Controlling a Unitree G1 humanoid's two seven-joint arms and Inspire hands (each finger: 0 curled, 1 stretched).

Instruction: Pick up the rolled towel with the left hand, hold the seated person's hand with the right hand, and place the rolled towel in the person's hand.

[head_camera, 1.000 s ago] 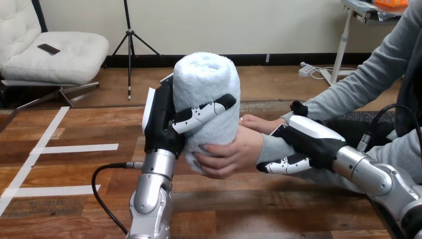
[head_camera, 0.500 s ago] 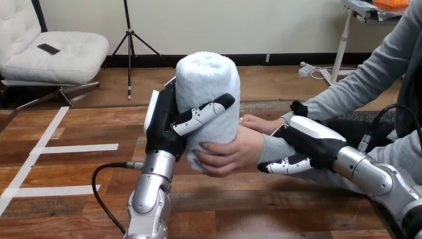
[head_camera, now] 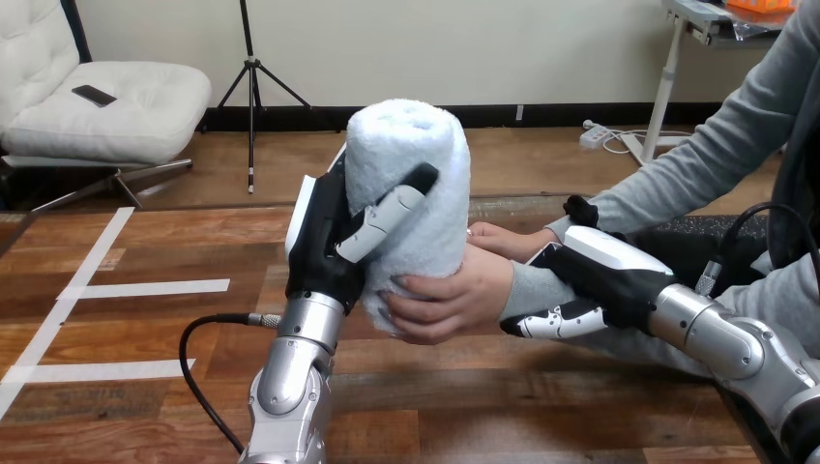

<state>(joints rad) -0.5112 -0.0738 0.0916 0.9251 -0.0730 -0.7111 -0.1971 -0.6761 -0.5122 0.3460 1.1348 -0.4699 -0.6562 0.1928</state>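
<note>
The left hand (head_camera: pixel 324 246) rises on its silver forearm from the bottom edge and is opening round the rolled towel (head_camera: pixel 416 159). Its thumb lies slantwise across the towel's front, with the tip lifting away from the cloth, and its other fingers are hidden behind the roll. The towel, one white roll, stands upright and clear above the table (head_camera: pixel 145 242), with its top end open to view. Its lower end is covered by the person's hand (head_camera: pixel 454 295), which comes in from the right and wraps the bottom of the roll, so both that hand and the left hand are on the towel. To the right and at about the same depth, the right hand (head_camera: pixel 604 275) is clasped round the grey-sleeved wrist of that same arm. Its white back lies on top, its fingers curl underneath and its thumb lies under the wrist on the near side. The sleeve and the hand's own shell hide how tightly the fingers press. Its arm is cut off by the lower right corner. Further back, a second hand of the person (head_camera: pixel 503 237) shows just beside the towel's right edge, partly hidden behind the nearer hand and the roll; whether it touches the towel cannot be told. In all there are two robot hands, two hands of the person and one towel.
</note>
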